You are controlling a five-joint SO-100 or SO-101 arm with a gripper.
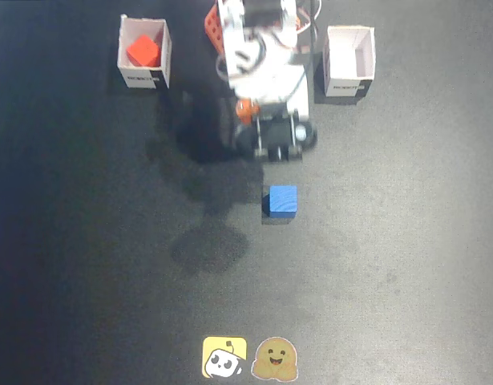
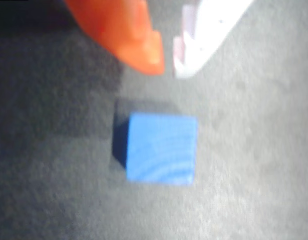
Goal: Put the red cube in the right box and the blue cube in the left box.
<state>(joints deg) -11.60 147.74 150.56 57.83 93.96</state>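
Sitting alone near the middle of the fixed view, the blue cube rests flat on the dark grey tabletop, touching nothing. In the wrist view the blue cube fills the centre of the frame, its shadow falling to its left. Above it in that view the jaws point down from the top edge, one orange finger and one white finger, their tips almost meeting with only a thin gap, holding nothing and clear of the cube. In the fixed view the arm hangs just above the cube in the upper centre of the frame. The red cube lies inside the white box in the upper left of the fixed view. A second white box stands in the upper right, just beside the arm. Two small cartoon stickers sit at the bottom centre.
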